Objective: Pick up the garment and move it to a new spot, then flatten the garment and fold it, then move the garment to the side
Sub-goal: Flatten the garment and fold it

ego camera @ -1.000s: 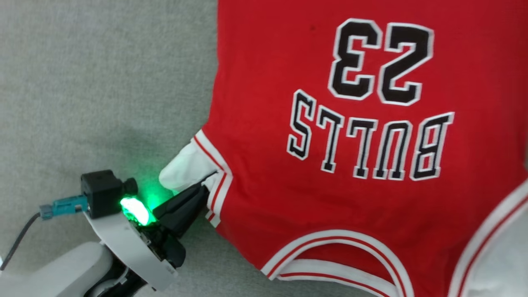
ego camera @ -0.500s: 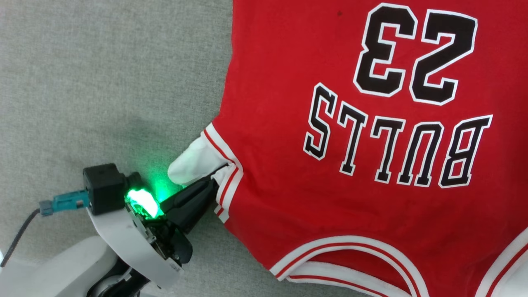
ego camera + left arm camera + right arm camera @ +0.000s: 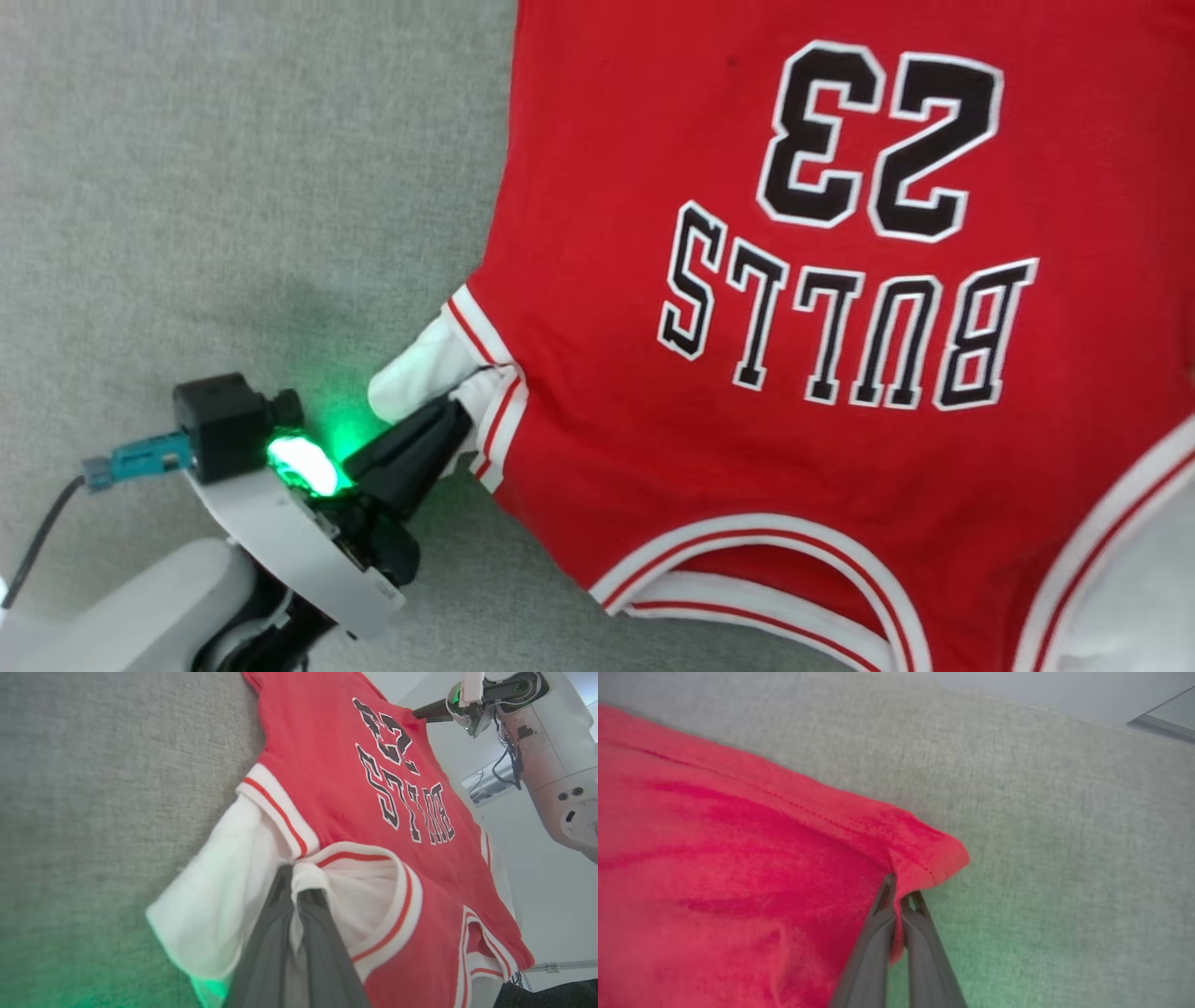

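Left pincer is clamped shut on the shirt, right where the white sleeve meets the red-and-white striped armhole trim; the cloth puckers up between its long dark tapered fingers. From that pincer the red body spreads off to the right in the head view, front side up on the grey desk. The collar sits down at the pincer's end and the hem runs away past it; so the long axis goes neck-near, hem-far, and the black white-edged numbers and lettering read upside down.

Right pincer is pinched tight on a red hem corner; the stitched edge folds over just above its tips, the rest of the shirt lies to its left, bare desk to its right.

Shirt looks like soft knit with ribbed trim; desk has a fuzzy felt-like weave; there's a green glow behind the left pincer.
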### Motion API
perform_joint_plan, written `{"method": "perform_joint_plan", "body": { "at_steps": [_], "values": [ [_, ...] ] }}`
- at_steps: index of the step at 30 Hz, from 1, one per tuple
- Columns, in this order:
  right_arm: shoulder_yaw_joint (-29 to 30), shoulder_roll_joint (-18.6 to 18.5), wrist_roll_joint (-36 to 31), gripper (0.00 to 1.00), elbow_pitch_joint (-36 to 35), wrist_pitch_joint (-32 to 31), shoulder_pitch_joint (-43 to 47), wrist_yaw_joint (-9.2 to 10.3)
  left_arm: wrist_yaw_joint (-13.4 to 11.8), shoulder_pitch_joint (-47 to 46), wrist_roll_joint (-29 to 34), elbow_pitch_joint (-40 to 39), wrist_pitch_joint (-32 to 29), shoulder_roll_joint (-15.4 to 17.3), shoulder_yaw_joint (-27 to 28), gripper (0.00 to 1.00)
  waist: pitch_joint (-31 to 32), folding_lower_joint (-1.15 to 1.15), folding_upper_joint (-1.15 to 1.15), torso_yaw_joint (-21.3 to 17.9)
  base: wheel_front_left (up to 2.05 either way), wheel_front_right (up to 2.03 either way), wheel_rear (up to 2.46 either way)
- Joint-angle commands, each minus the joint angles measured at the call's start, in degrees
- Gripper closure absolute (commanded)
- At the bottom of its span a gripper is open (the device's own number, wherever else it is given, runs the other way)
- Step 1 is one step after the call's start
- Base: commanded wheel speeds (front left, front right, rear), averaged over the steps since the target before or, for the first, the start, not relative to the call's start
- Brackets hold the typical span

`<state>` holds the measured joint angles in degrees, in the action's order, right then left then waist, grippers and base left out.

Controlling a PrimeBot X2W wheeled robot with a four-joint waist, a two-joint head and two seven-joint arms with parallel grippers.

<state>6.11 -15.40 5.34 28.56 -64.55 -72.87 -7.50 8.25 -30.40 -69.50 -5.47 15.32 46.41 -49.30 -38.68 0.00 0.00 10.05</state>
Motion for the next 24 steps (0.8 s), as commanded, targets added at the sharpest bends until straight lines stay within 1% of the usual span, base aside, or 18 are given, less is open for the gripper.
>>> {"method": "perform_joint_plan", "body": {
  "at_steps": [1,6,9,11,15,19,24],
  "values": [
    [-1.36,-1.77,2.47,1.00,-1.50,-0.86,4.13,0.02,-1.37,1.06,-0.15,3.75,-0.36,1.62,1.25,1.00,3.37,0.00,0.00,-2.06,0.00,0.00,0.00],
    [-4.27,-6.82,11.44,1.00,-12.67,-2.95,15.96,0.02,-0.96,3.49,-0.37,3.25,-0.24,2.20,2.13,1.00,7.24,0.00,0.00,-4.55,0.00,0.00,0.00],
    [-4.04,-9.08,15.74,1.00,-20.81,-4.79,24.44,0.02,-0.85,4.75,-0.22,3.14,-0.24,2.83,2.86,1.00,8.96,0.00,0.00,-6.19,0.00,0.00,0.00],
    [-3.12,-9.88,18.12,1.00,-25.97,-5.88,30.24,0.02,-0.84,5.43,-0.03,3.06,-0.23,3.30,3.10,1.00,9.94,0.00,0.00,-7.10,0.00,0.00,0.00],
    [-0.75,-9.76,21.39,1.00,-35.22,-7.87,42.43,0.02,-0.84,6.80,0.10,3.29,-0.23,4.01,3.64,1.00,11.51,0.00,0.00,-9.01,0.00,0.00,0.00],
    [0.72,-7.77,22.94,1.00,-43.41,-8.85,53.95,0.02,-0.83,7.89,0.22,3.30,-0.23,4.56,4.19,1.00,12.50,0.00,0.00,-10.81,0.00,0.00,0.00],
    [-0.29,-4.93,23.41,1.00,-49.80,-7.73,66.13,0.02,-0.83,8.62,0.47,2.94,-0.23,4.99,4.43,1.00,12.99,0.00,0.00,-12.20,0.00,0.00,0.00]
  ]
}}
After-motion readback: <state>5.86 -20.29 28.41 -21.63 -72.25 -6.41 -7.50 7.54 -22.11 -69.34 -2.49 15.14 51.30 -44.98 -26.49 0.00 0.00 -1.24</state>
